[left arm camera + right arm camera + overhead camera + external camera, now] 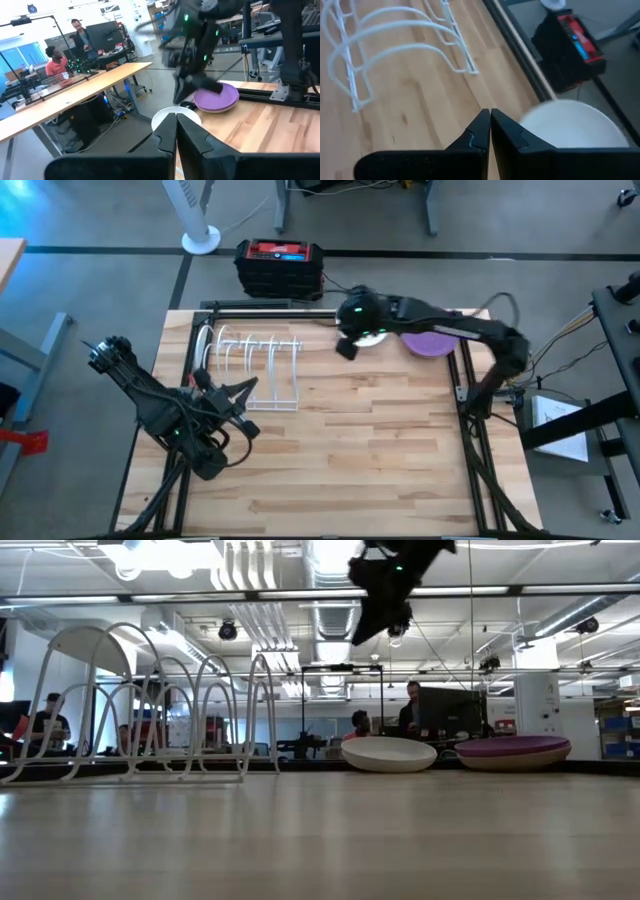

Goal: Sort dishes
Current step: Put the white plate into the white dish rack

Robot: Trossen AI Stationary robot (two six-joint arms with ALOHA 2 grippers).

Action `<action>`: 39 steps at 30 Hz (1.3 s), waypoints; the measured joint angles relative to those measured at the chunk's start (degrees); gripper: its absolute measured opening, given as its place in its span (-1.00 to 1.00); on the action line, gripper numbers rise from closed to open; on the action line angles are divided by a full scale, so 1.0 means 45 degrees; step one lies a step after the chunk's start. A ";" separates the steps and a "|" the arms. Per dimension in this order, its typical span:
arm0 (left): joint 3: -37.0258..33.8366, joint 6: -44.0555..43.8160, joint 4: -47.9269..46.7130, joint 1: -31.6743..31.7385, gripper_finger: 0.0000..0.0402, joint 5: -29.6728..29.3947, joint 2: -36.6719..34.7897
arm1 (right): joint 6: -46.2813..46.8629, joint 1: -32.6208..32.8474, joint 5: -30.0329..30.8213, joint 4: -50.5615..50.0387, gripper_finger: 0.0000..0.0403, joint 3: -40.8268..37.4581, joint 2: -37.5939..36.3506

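Grey concrete floor point(90, 220) surrounds the table point(350, 450) — a white fan base point(200, 240) upper left, ceiling ducts point(245, 580) and lights overhead.

The table point(350, 440) is made of pale wood strips with a smooth, faintly sheened finish. The dish rack point(255, 365) is formed of thin white coated wire. The white dish point(389, 753) and the purple dish point(513, 751) are seen as smooth and matt. The grippers' fingers point(482, 132) look like dark matt plastic.
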 joint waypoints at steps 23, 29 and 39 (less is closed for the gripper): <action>-0.0063 -0.0230 -0.0533 -0.0092 -1.00 -0.0763 0.0403 | -0.1107 -0.1200 -0.0024 0.7781 -0.95 -0.9081 -0.3771; -0.0078 -0.1050 -0.1224 -0.0078 -1.00 -0.0104 0.0403 | -0.0631 -0.1196 0.0869 0.7790 -0.95 -0.8959 -0.2729; -0.0421 -0.6483 -0.5692 -0.0083 -1.00 0.0257 0.0306 | 0.0711 -0.1954 0.1975 0.5917 -0.95 -0.8336 -0.2331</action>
